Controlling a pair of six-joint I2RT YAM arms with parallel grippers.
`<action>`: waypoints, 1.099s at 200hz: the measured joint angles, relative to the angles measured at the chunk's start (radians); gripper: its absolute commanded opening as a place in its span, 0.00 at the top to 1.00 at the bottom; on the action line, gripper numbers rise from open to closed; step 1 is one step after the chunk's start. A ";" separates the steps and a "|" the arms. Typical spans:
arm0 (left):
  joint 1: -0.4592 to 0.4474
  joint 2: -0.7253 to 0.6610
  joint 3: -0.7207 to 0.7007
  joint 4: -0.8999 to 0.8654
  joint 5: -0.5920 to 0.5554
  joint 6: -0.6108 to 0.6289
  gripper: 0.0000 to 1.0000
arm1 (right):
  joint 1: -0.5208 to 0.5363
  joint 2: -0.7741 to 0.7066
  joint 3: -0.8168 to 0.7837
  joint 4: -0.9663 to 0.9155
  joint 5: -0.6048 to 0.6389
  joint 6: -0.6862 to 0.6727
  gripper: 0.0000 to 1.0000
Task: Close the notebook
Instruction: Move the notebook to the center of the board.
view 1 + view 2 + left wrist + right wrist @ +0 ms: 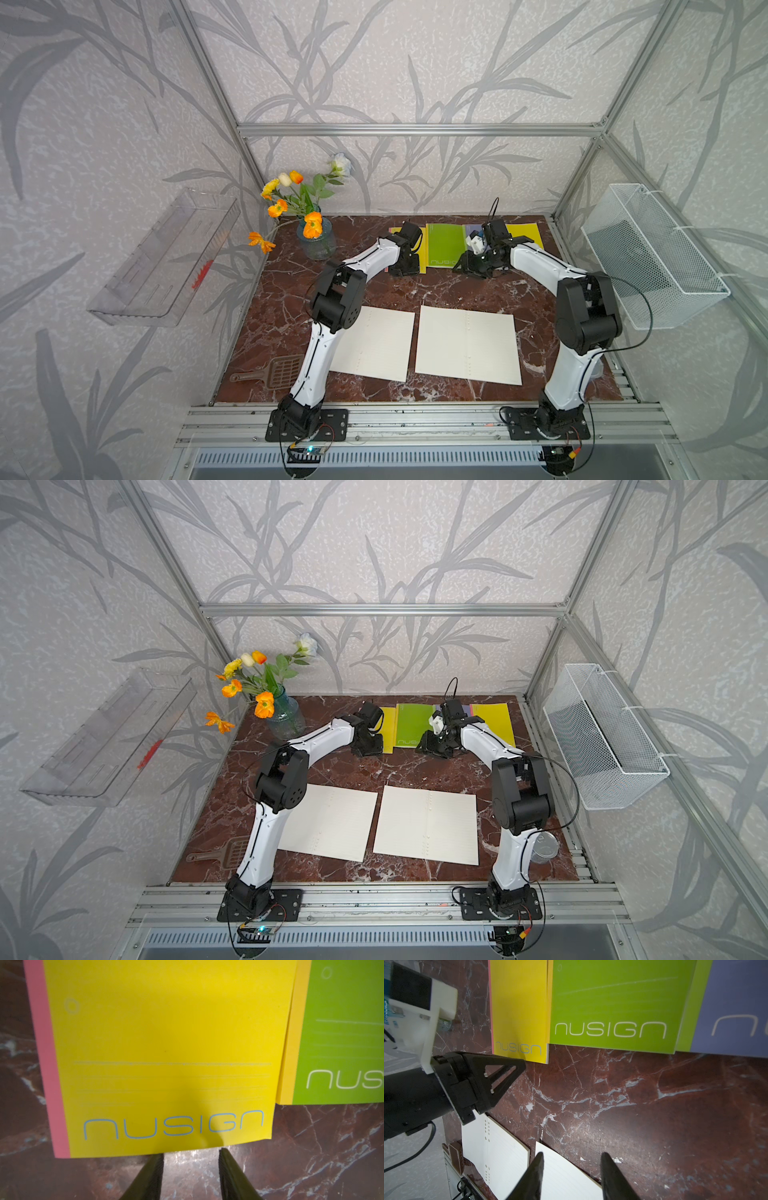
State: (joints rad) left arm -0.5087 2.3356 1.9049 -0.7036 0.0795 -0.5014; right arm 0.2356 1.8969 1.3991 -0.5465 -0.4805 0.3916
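Two notebooks lie open with white lined pages up, one [374,343] under the left arm's elbow and one [467,345] beside it; both also show in a top view [328,823] [426,825]. At the back lies a row of closed notebooks: yellow [162,1043], green [616,1001] and purple [733,1012]. My left gripper [191,1152] is open, its tips at the yellow cover's near edge with bare table between them. My right gripper [572,1154] is open and empty, low over the table in front of the green notebook [446,245].
A glass vase of flowers [316,241] stands at the back left. A brown scoop [274,372] lies at the front left and a clear cup [544,848] at the front right. A wire basket [652,257] and a clear shelf [166,257] hang on the side walls.
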 measured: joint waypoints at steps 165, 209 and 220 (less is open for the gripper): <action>0.004 -0.031 -0.019 -0.020 -0.032 0.037 0.54 | -0.003 -0.067 -0.123 0.002 0.008 -0.015 0.55; 0.006 -0.208 -0.195 0.029 -0.035 0.019 0.55 | 0.015 -0.224 -0.268 0.005 0.061 -0.021 0.55; 0.006 -0.256 -0.253 0.053 -0.034 0.010 0.54 | 0.028 -0.262 -0.307 0.005 0.075 -0.020 0.55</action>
State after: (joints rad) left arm -0.5030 2.0792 1.6524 -0.6506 0.0452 -0.4919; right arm 0.2638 1.6348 1.0924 -0.5411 -0.4053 0.3714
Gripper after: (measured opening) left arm 0.455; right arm 0.451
